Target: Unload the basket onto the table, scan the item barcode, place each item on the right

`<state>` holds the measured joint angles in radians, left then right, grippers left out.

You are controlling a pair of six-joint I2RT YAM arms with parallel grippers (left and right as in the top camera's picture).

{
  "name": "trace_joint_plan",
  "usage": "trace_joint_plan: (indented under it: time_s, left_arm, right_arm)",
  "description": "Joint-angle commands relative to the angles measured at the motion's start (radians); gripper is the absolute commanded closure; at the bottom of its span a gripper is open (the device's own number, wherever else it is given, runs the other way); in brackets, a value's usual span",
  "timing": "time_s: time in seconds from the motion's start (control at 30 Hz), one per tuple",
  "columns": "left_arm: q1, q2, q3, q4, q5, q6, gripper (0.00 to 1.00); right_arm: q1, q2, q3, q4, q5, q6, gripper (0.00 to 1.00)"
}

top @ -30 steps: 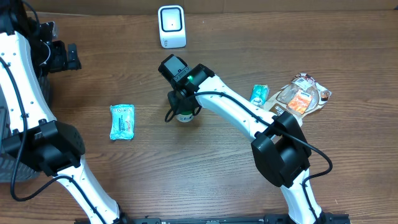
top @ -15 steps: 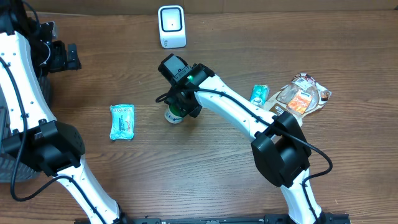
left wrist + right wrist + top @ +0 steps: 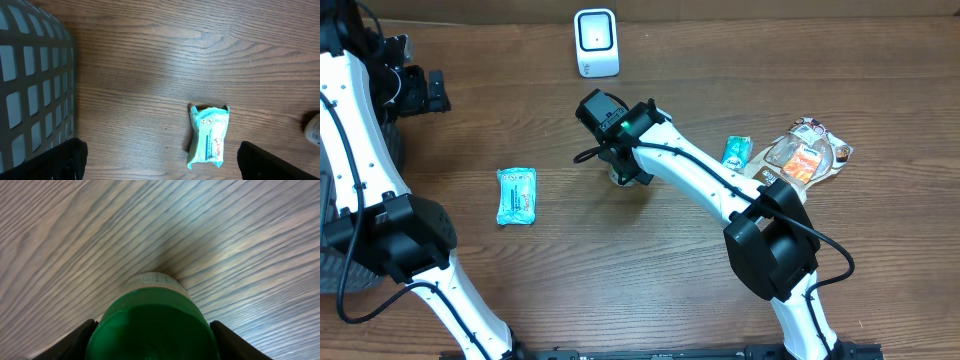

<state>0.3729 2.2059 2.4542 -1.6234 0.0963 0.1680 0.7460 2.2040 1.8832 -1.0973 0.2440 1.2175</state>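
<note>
Just outside the left finger of my left gripper (image 3: 160,167) sits the grey mesh basket (image 3: 30,75). That gripper's jaws stand wide apart, with nothing between them. Below it, on the wooden table (image 3: 620,280), a teal packet (image 3: 209,135) lies flat. In the wrist view it falls between the two fingers, a little nearer the right one.

The white scanner (image 3: 596,42) stands near the far edge, beyond my right gripper (image 3: 154,342) and well apart from it.

The right gripper is clamped on the bottle (image 3: 150,315). Its green cap fills the lower part of the wrist view and a black finger (image 3: 75,340) presses on each side of it. The pale body below the cap points down at the wood, and I cannot tell whether its base touches. From overhead the wrist hides nearly all of the bottle.

To the right of that gripper, apart from it, lies a small teal packet (image 3: 737,151), and just beyond that a snack pouch (image 3: 807,152).
</note>
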Motion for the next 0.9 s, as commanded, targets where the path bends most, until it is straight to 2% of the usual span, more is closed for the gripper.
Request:
trace_joint_plan:
  time_s: [0.0, 0.07, 0.17, 0.4, 0.5, 0.6, 0.7, 0.77, 0.87]
  left_arm:
    - [-0.007, -0.016, 0.019, 0.002, 0.005, 0.008, 0.00]
    - [-0.007, -0.016, 0.019, 0.002, 0.005, 0.008, 0.00]
    - [-0.007, -0.016, 0.019, 0.002, 0.005, 0.008, 0.00]
    - [-0.007, -0.016, 0.019, 0.001, 0.004, 0.008, 0.00]
    - [-0.007, -0.016, 0.019, 0.002, 0.005, 0.008, 0.01]
    - [-0.007, -0.016, 0.019, 0.002, 0.005, 0.008, 0.00]
    - [-0.007, -0.016, 0.019, 0.002, 0.005, 0.008, 0.01]
    - [-0.007, -0.016, 0.019, 0.002, 0.004, 0.008, 0.00]
    - [-0.007, -0.016, 0.019, 0.002, 0.005, 0.008, 0.00]
  right_arm:
    - [-0.001, 0.009, 0.029, -0.023, 0.089, 0.005, 0.35]
    - [-0.001, 0.009, 0.029, -0.041, 0.101, 0.005, 0.32]
    - [-0.001, 0.009, 0.029, -0.064, 0.107, 0.001, 0.23]
    - [-0.002, 0.009, 0.029, -0.047, 0.128, -0.258, 0.04]
    - [-0.003, 0.006, 0.032, -0.008, 0.176, -0.483, 0.00]
    - [-0.004, -0.005, 0.055, 0.021, 0.188, -0.827, 0.00]
    - [-0.004, -0.018, 0.095, 0.000, 0.111, -1.170, 0.00]
    - [-0.004, -0.023, 0.112, -0.031, 0.063, -1.292, 0.00]
    - [-0.010, -0.023, 0.114, -0.069, -0.044, -1.384, 0.00]
